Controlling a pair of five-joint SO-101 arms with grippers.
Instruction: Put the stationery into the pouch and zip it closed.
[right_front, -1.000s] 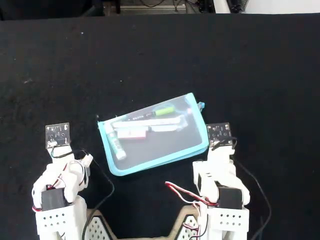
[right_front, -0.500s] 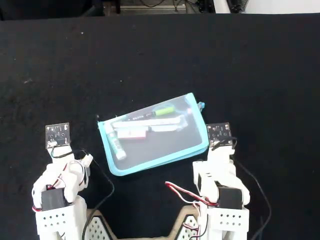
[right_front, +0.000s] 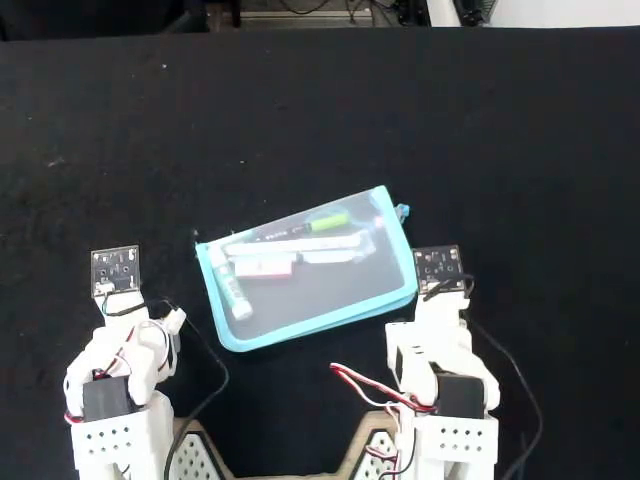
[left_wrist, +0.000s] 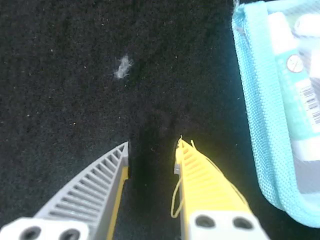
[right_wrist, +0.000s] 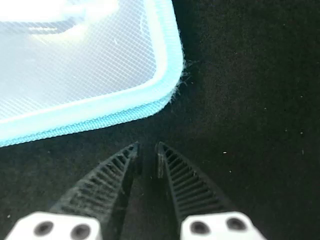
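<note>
since nothing's moved, pouch (right_front: 320, 300) stays on table (right_front: 500, 120) w/ stationery (right_front: 290, 250) inside.

Black ribbed right tool (right_wrist: 147, 146) (white base (right_wrist: 125, 227))

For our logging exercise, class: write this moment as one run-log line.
pouch: flat on table, stationery inside | left pincer: beside pouch, empty | right pincer: beside pouch, empty
</note>
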